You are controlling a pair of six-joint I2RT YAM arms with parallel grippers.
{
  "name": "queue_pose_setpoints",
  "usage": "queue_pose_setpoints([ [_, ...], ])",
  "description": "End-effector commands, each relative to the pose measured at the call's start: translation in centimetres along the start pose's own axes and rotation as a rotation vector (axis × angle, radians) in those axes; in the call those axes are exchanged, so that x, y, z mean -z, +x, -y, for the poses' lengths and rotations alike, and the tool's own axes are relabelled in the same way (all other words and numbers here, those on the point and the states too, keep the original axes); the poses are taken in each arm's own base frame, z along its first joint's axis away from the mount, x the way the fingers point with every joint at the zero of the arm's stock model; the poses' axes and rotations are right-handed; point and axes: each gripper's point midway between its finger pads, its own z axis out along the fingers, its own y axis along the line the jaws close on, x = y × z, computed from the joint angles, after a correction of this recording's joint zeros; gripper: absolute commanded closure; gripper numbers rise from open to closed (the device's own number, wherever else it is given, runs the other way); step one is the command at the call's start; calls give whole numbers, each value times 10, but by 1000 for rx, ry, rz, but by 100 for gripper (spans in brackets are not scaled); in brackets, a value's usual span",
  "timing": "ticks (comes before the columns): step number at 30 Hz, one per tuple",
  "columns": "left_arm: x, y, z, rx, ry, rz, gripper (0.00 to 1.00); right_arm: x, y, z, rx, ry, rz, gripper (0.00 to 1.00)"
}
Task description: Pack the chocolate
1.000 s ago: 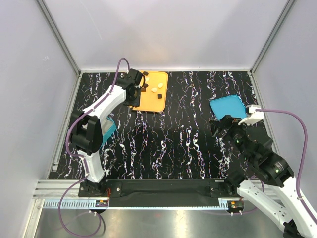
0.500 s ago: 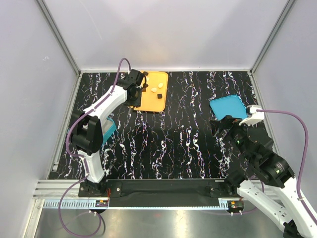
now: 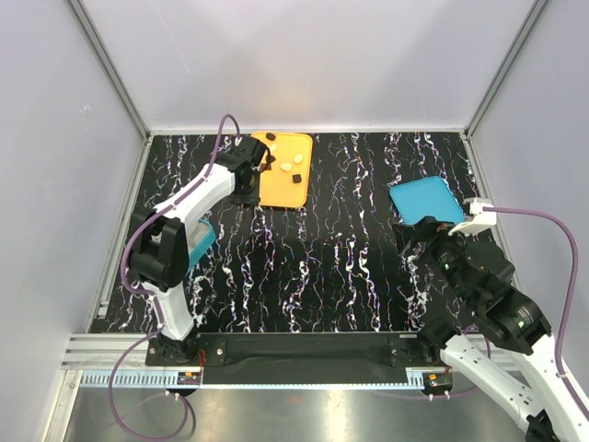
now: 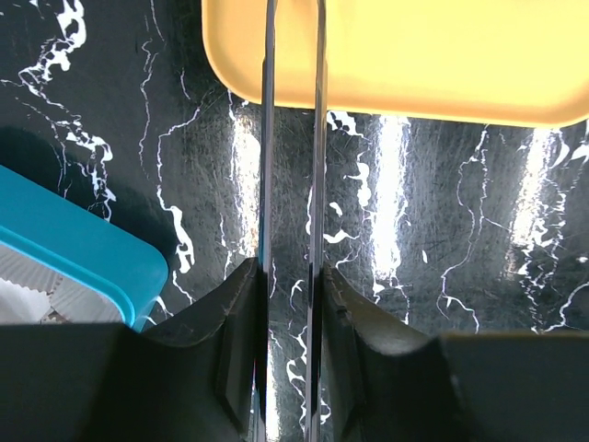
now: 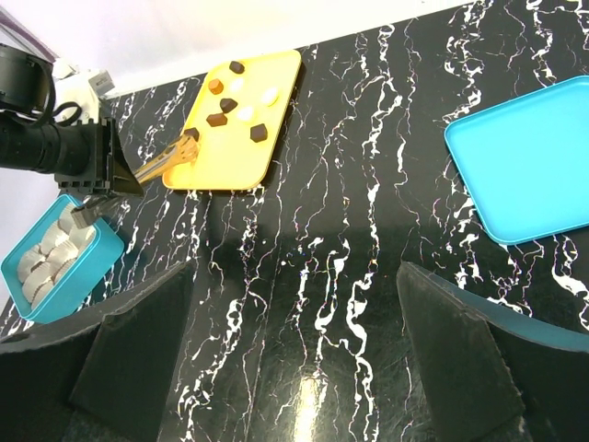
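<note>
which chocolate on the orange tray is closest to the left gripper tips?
The dark brown piece at the orange tray edge, right at the left gripper tips. The other pieces all sit farther in.

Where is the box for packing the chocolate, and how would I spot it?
Find the black marbled table and look along its left edge, closer to the robot than the orange tray. The teal box sits there. Unlike the flat teal tray on the right, it is deep and filled with white pleated paper cups.
</note>
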Motion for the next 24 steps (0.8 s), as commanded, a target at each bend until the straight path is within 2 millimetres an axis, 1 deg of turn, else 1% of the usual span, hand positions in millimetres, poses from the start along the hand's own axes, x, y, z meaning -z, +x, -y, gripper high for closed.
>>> queue_pose_setpoints([
  [1,35,-22,0,47,26,105,71,10,-18,-3,-23,-10,48,0],
  [2,40,-21,-3,57,21,102,71,12,-20,-3,-26,-15,53,0],
  [3,50,-25,-5,69,24,124,71,13,-20,-3,-28,-16,54,1],
  [4,57,-27,-6,79,24,134,72,14,-20,-3,-30,-18,56,0],
  [5,63,-26,-8,93,22,135,72,16,-21,-2,-31,-19,62,0],
  [6,76,-29,-11,108,29,162,72,16,-20,-2,-33,-24,60,0],
  [10,103,-24,-22,162,18,184,72,18,-15,-2,-36,-31,50,0],
  [12,110,-14,-29,182,2,163,72,18,-12,-3,-35,-42,41,0],
  [13,119,-6,-34,188,-4,160,73,18,-8,-2,-34,-42,31,0],
  [15,128,2,-42,212,-20,159,73,19,-5,-5,-38,-58,13,0],
  [16,128,11,-46,216,-34,148,73,20,-6,-7,-39,-68,11,0],
  [17,140,18,-52,233,-35,162,73,23,-7,-8,-43,-79,13,0],
  [18,144,23,-58,242,-52,165,73,24,-6,-10,-42,-95,8,0],
  [19,144,37,-66,243,-77,136,73,26,-6,-11,-42,-106,9,0],
  [20,154,42,-72,265,-78,155,73,27,-6,-12,-43,-113,9,0],
  [21,155,48,-79,276,-94,150,73,27,-3,-13,-39,-123,2,0],
  [22,155,61,-85,279,-110,124,73,27,-3,-14,-39,-131,3,0],
  [23,157,67,-89,296,-114,119,73,28,-3,-15,-40,-138,3,0],
  [24,162,72,-96,322,-112,126,73,29,-2,-19,-40,-158,-1,0],
])
